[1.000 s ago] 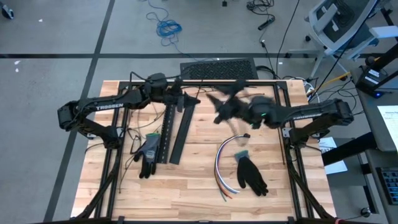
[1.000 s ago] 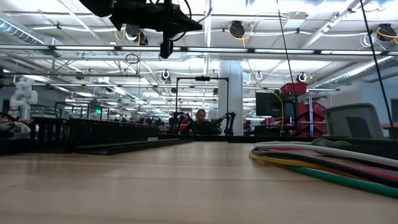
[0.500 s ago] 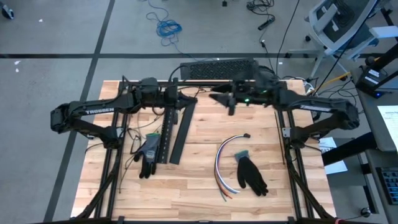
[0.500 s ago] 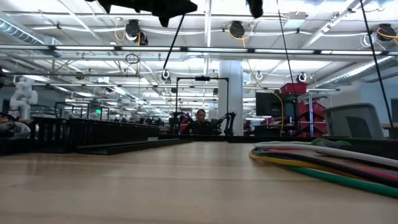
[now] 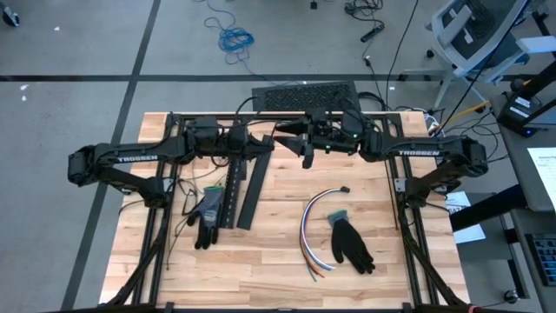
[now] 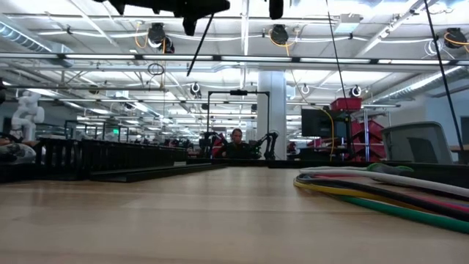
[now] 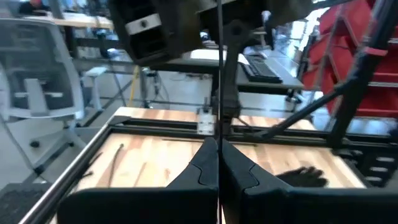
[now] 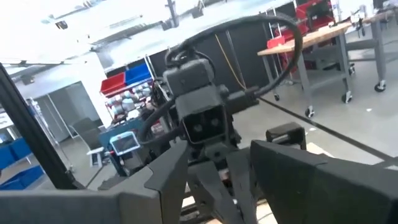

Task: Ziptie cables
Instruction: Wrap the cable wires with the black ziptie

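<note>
Cables (image 5: pixel 314 228) curved on the desk (image 5: pixel 278 261), well apart from both tools. Left tool (image 5: pixel 269 143) pressed together on a thin black strand; right tool (image 5: pixel 295 137) spread, facing it above the desk's far part.

Wooden table (image 5: pixel 278 187) — cables (image 5: pixel 311 230), two gloves (image 5: pixel 350 243), black strips (image 5: pixel 241 187).

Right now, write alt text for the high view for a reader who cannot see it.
Overhead view of a wooden table: two dark arms meet near its far edge, left gripper shut, right gripper open. The loose cables curve near the table's middle, beside a black glove.
</note>
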`<state>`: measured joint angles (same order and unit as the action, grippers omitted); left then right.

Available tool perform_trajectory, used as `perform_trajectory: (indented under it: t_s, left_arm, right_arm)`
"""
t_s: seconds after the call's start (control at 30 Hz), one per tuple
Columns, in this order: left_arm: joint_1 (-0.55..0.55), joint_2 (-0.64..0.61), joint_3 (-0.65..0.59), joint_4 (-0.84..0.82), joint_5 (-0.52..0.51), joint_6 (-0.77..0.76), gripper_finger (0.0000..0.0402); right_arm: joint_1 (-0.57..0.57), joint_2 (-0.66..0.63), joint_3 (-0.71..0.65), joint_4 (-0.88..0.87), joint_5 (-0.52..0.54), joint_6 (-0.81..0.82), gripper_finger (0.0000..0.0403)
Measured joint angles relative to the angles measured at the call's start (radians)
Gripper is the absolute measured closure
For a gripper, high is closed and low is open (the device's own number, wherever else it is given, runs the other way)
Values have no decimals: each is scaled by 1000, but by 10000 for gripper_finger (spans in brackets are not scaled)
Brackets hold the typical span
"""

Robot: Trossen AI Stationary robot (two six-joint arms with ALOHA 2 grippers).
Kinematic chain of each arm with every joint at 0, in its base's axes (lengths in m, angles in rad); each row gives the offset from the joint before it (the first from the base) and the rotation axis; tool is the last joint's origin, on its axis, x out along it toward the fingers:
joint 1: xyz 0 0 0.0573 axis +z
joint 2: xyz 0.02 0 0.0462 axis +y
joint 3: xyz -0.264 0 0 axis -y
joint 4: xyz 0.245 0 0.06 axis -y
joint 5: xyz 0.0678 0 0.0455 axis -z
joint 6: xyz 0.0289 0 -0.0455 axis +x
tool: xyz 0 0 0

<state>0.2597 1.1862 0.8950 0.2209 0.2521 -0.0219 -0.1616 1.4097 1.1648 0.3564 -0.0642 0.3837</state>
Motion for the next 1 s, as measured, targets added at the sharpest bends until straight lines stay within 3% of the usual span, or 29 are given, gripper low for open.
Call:
perform_trajectory:
  t_s: [0.2, 0.6, 1.0]
  left_arm:
    - [-23, 4, -101, 256, -82, -52, 402]
    - [-107, 5, -231, 459, -258, -130, 402]
    - [-119, 17, -236, 438, -124, -182, 402]
  right_arm:
    - [6, 49, 0, 56, -23, 20, 234]
    - [-2, 82, 0, 109, -27, 17, 234]
    - [-3, 123, 0, 204, -110, 25, 234]
